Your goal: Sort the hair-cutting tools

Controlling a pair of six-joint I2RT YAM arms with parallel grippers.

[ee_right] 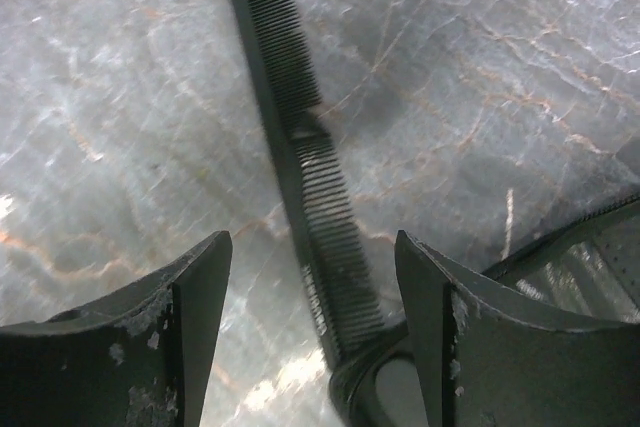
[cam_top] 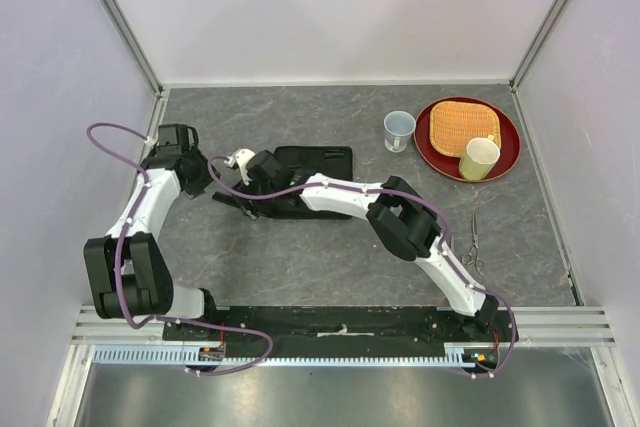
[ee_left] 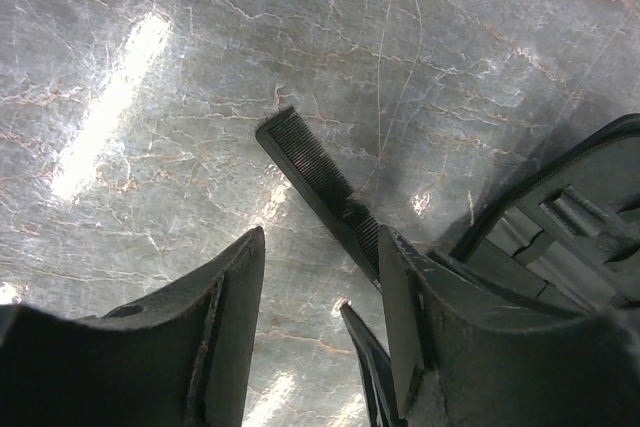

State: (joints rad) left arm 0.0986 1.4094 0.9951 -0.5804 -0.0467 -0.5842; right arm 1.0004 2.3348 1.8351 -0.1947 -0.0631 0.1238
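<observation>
Okay, both arms are reaching to the same spot left of centre on the tabletop (cam_top: pixel 300 267). The left pincer (ee_left: pixel 320 247) is partly open and holds nothing. The right pincer (ee_right: pixel 312 247) is spread wide and holds nothing.

A plain straight black comb (ee_right: pixel 300 147) lies flat on the tabletop. In the right wrist view it runs lengthwise through the gap between the two fingers, with fine teeth at the far end and coarser teeth nearer. It shows no contact with either finger. In the left wrist view the same comb lies at a slant, its far end free and its near end slipping behind the finger on the right side of that view. Cannot tell whether they touch.

The flat black case (cam_top: pixel 315 162) lies just beside the comb, under and behind the right wrist, and its edge shows at the right of both wrist views. A dark rounded loop (ee_right: pixel 370 387) sits at the comb's near end, low in the right wrist view. A pointed black piece (ee_left: pixel 365 357) pokes up between the left fingers. Cannot tell what either one is.

One pair of thin silver scissors (cam_top: pixel 472 243) lies well apart from all this, on the right side of the tabletop near the right arm's forearm, blades pointing away from the bases.

At the far right corner is a red plate (cam_top: pixel 505 162) carrying a woven tray (cam_top: pixel 462 125) and a pale yellow cup (cam_top: pixel 480 157). A clear beaker (cam_top: pixel 398 130) stands just left of the plate.
</observation>
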